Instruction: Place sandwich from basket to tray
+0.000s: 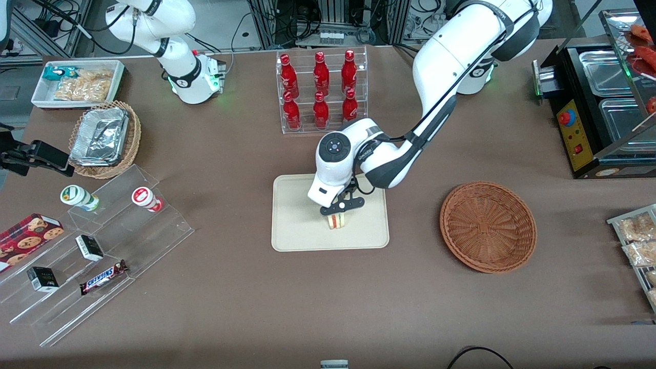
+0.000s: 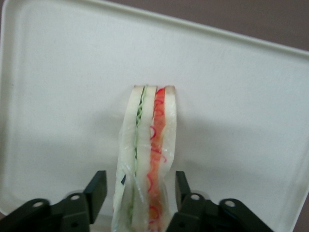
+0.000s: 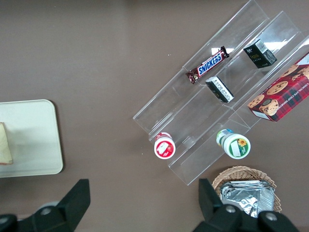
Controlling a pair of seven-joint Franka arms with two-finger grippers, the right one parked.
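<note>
Sandwich down on the tray

The gripper (image 1: 342,209) hangs just above the sandwich (image 1: 336,221), which stands on the cream tray (image 1: 297,225); its jaws sit spread, clear of the wrap either side. The wicker basket (image 1: 488,225) lies toward the working arm's end.

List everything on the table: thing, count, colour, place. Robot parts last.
sandwich: 1, pale bread with red and green filling, on the tray
tray: 1, cream, table middle
basket: 1, reddish-brown, toward the working arm's end
bottles: 6, red, in a clear rack farther from the camera than the tray
foil containers: silver, in a tan basket toward the parked arm's end
Snickers bar: 1, brown, on clear stepped shelves
cookie box: 1, red, same shelves
gripper: 1, black, over the tray, jaws open either side of the sandwich
</note>
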